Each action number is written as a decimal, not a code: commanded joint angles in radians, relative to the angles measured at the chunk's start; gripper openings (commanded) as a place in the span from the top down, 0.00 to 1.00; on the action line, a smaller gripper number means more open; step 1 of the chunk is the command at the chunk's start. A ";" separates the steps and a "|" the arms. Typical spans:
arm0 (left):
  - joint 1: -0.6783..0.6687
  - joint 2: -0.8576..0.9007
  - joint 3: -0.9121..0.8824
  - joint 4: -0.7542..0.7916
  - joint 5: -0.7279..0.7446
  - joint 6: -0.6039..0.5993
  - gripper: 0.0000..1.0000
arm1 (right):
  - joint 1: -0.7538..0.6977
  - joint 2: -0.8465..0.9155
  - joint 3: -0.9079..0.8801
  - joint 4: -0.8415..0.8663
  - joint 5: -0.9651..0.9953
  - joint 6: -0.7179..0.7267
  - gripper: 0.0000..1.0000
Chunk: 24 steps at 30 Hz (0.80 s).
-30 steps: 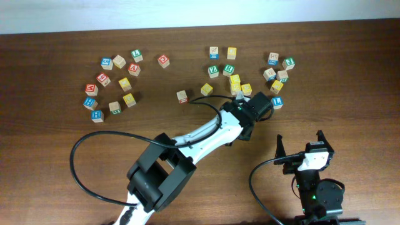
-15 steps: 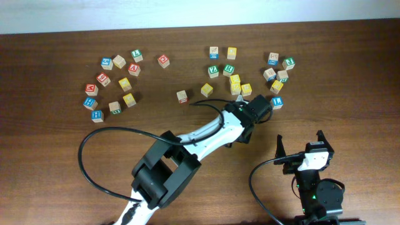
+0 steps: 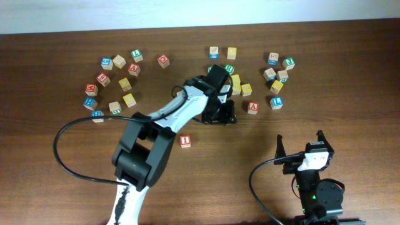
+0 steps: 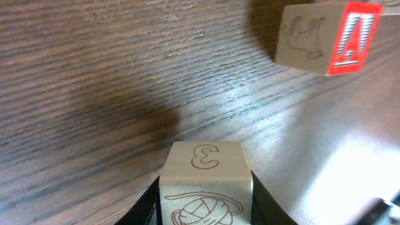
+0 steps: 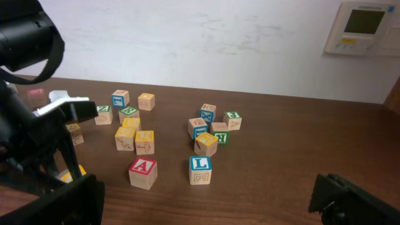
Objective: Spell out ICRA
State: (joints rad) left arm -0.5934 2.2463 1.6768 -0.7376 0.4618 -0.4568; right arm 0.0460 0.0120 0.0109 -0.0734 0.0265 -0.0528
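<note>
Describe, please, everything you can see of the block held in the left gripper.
The block is a pale wooden cube with brown line engravings: a 3-like mark on top, and what looks like a yarn ball on the face toward the camera. It sits square between the left gripper's dark fingers, which touch both sides, over the table.

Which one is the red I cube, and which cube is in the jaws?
red I cube (image 3: 185, 141): overhead view, top face.
held cube (image 4: 206, 161): left wrist view, face marked 3.
</note>
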 commanded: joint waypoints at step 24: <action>0.069 0.154 0.425 -0.471 -0.200 0.299 0.50 | -0.008 -0.006 -0.005 -0.006 0.012 0.001 0.02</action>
State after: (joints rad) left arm -0.5240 2.3760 1.9381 -1.1198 0.4141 -0.2638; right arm 0.0460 0.0120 0.0109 -0.0734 0.0265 -0.0528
